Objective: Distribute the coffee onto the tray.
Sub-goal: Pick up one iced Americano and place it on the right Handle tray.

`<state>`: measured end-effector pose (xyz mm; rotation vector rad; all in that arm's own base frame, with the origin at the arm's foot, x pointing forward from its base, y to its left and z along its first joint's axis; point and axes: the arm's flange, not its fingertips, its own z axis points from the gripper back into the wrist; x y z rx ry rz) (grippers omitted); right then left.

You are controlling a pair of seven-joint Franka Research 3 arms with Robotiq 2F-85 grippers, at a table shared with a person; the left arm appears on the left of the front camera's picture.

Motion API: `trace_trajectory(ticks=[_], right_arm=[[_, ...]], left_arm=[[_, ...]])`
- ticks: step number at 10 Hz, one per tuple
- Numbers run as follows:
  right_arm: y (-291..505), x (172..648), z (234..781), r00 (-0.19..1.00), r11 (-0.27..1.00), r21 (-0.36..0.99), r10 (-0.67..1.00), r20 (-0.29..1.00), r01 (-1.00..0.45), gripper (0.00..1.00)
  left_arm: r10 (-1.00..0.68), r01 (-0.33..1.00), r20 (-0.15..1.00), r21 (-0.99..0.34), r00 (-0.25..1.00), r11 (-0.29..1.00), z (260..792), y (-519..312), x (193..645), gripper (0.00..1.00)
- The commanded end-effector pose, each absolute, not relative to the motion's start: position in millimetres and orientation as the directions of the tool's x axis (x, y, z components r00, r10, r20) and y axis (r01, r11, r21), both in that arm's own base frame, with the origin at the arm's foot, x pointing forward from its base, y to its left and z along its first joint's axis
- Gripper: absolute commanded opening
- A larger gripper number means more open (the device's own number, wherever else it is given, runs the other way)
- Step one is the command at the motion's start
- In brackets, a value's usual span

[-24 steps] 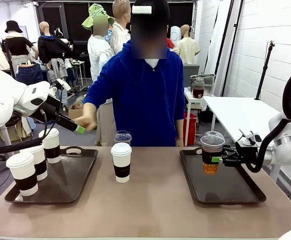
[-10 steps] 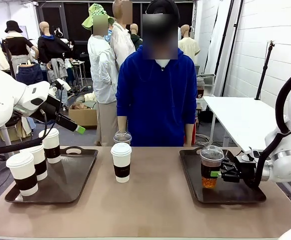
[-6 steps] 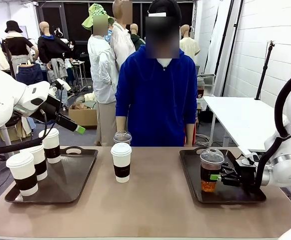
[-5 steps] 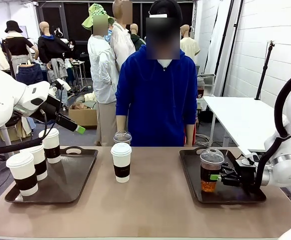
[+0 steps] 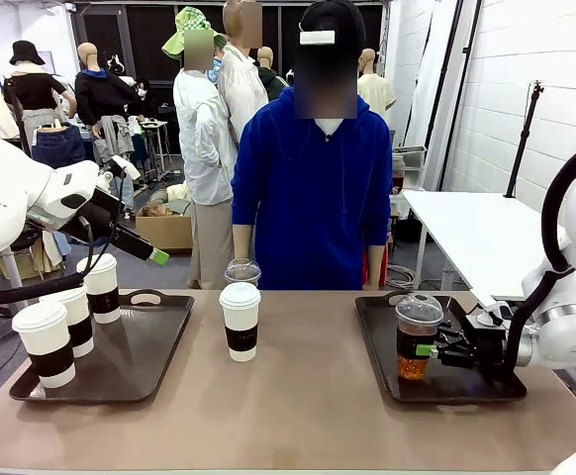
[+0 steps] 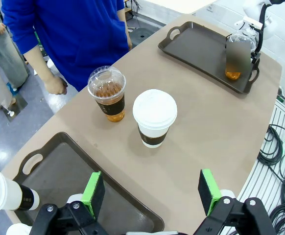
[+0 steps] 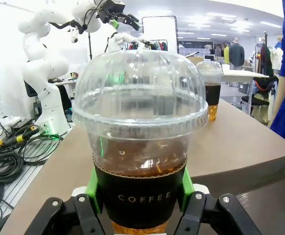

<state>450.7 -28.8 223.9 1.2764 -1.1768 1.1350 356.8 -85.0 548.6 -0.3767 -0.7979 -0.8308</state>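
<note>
Coffee status: your right pincer (image 5: 423,348) was clamped on the dark sleeve of one clear dome-lidded cup (image 5: 418,334). You held it upright over the left half of the right tray (image 5: 471,381). Its base looked to be on the tray floor or just off it; I couldn't confirm contact. Gripping at the sleeve made sense: it's probably the stiffest band, below the lid, with no squeeze on thin plastic.

Your left pincer (image 5: 159,256) hung empty with jaws apart, up near the left tray (image 5: 135,361). That tray carried three paper cups (image 5: 70,319) bunched at its left end, so there was room for more.

On the bare desk (image 5: 308,396) between the trays stood the lone paper cup (image 5: 240,322). The second clear cup (image 5: 241,271) was just behind it, nearest the person.

My read: two cups weren't placed yet, and letting go looked like your next call.
</note>
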Motion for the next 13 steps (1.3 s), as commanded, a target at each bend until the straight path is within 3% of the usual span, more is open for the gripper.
trace_trajectory(ticks=[1,8,9,10,13], right_arm=[[-28,446,212,0.053,-0.025,0.052,-0.037,0.998,-0.998,0.69],[-23,454,197,0.052,-0.027,0.052,0.009,0.999,-0.998,0.69],[-23,455,197,0.067,-0.028,0.067,0.022,0.998,-0.997,0.89],[-22,454,197,0.07,-0.029,0.071,0.031,0.997,-0.997,1.0],[-26,452,197,0.084,-0.025,0.085,0.056,0.995,-0.996,1.0]], left_arm=[[-0.501,0.778,0.76,-0.011,0.415,0.629,547,-84,357,1.0],[-0.501,0.778,0.76,-0.011,0.415,0.629,547,-84,357,1.0],[-0.501,0.778,0.76,-0.011,0.415,0.629,547,-84,357,1.0],[-0.501,0.778,0.76,-0.011,0.415,0.629,547,-84,357,1.0],[-0.501,0.778,0.76,-0.011,0.415,0.629,547,-84,357,1.0]])
